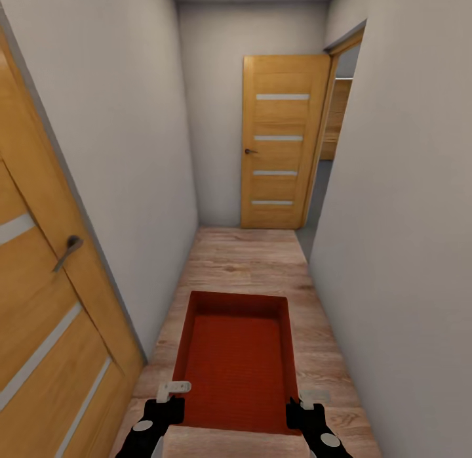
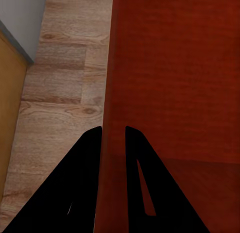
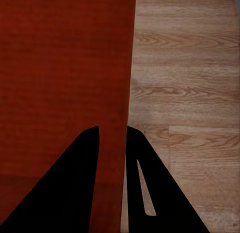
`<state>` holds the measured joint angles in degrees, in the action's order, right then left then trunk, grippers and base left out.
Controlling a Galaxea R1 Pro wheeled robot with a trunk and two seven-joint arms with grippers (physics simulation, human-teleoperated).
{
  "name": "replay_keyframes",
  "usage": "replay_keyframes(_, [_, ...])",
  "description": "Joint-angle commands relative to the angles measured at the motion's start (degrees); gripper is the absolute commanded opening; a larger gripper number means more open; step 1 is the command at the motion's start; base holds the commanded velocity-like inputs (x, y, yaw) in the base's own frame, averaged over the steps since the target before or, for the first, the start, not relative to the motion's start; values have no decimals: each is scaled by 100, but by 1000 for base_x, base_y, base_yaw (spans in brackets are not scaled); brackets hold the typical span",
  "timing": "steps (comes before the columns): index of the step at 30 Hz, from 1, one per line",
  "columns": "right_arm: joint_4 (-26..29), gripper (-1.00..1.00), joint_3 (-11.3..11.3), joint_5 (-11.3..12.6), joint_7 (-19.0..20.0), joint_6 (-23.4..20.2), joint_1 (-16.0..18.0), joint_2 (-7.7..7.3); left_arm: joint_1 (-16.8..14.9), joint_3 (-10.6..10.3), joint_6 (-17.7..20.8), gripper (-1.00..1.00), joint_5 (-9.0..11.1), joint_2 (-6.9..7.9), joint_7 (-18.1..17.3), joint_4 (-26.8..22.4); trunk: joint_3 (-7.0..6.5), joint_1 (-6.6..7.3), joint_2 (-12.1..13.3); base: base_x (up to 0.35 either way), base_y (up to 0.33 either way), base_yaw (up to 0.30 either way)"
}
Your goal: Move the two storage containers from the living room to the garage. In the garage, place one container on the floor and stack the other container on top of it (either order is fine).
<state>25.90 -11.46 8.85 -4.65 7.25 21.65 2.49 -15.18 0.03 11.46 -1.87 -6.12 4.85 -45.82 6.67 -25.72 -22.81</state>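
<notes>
A rust-red storage container (image 1: 237,366) sits in the lower middle of the head view, held out in front of the robot above the light wood-plank floor (image 1: 249,258) of a narrow hallway. It is an open-top bin with shallow flared walls and a flat, finely ribbed bottom, and nothing lies inside it.

The left claw (image 1: 172,394) grips the near left corner of the container's rim, and the right claw (image 1: 303,402) grips the near right corner. In the left wrist view the left claw (image 2: 113,135) has its two dark fingers (image 2: 90,163) narrowed on the container's side wall (image 2: 111,93), one finger outside over the planks and one inside over the red bottom. The right wrist view shows the same hold: the right claw (image 3: 113,135) is pinched narrow on the opposite wall (image 3: 129,68).

White walls (image 1: 131,130) run along both sides of the hallway. A wooden door with a lever handle (image 1: 67,251) fills the left edge of the head view. At the far end, upper centre, another wooden door (image 1: 280,143) with pale horizontal strips stands open beside a doorway (image 1: 337,117) in the right wall.
</notes>
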Motion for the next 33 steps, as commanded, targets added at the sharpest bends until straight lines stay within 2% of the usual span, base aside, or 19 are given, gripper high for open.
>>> replay_keyframes(1, [12, -100, -50, 29, -89, 31, 6, -4, -3, -170, 111, -100, 55, -329, -54, 4, 11, -6, -11, 328, 0, 0])
replay_keyframes(33, [8, -100, -50, 29, -89, 31, 6, -3, -3, -170, 111, -100, 62, -329, -54, 3, 11, -6, -11, 328, 0, -6])
